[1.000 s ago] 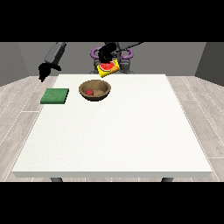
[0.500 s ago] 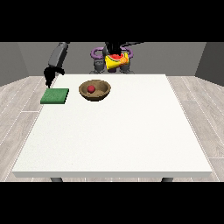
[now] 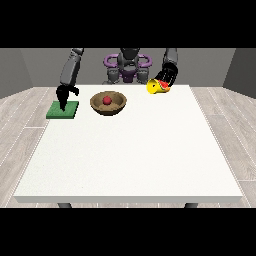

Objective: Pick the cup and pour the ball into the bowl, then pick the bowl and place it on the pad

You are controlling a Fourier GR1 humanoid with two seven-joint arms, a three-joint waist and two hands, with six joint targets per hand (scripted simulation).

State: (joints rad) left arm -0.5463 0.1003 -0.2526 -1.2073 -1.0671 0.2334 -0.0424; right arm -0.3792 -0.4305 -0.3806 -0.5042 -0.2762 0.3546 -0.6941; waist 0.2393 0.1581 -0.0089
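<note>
A brown wooden bowl sits on the white table's far side, left of centre, with a red ball inside it. The yellow cup with a red band lies tipped on its side near the far edge, right of the bowl, and the hand at the view's right is curled round it. A flat green pad lies at the far left. The hand at the view's left hangs just over the pad with its fingers pointing down, nothing in them.
The white table spreads wide toward the camera. The robot's torso stands behind the far edge. Grey plank floor surrounds the table.
The hand at the view's right carried the cup away from the bowl to the right and lower. The ball rests in the bowl. The hand at the view's left came down toward the pad.
</note>
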